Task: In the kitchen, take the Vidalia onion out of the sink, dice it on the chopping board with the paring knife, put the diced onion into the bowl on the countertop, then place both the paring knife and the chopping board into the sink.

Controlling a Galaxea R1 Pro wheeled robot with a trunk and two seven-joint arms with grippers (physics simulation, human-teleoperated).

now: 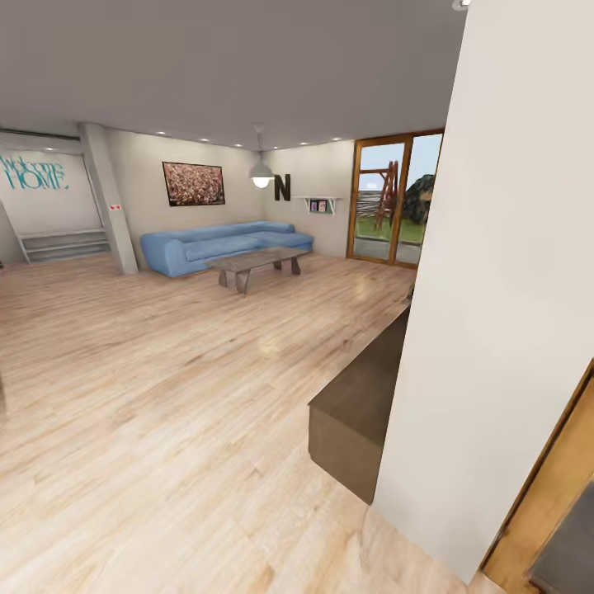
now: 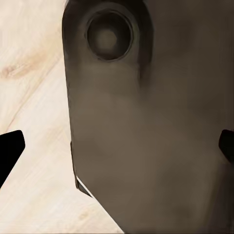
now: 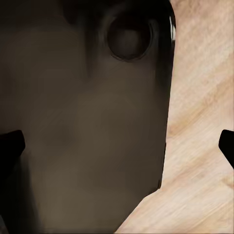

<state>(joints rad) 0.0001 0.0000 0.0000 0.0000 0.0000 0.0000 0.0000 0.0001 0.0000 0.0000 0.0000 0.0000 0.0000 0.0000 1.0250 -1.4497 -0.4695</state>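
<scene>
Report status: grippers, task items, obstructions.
Left gripper and right gripper open, empty. In transit: living room with blue sofa. White wall and brown cabinet close ahead right.

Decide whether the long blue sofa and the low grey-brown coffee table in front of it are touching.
Apart. The head view shows a strip of light wood floor between the blue sofa and the coffee table, which stands in front of it on its own legs.

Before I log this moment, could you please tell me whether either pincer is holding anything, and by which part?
Nothing is held: the left pincer and the right pincer are both open and bare.
</scene>
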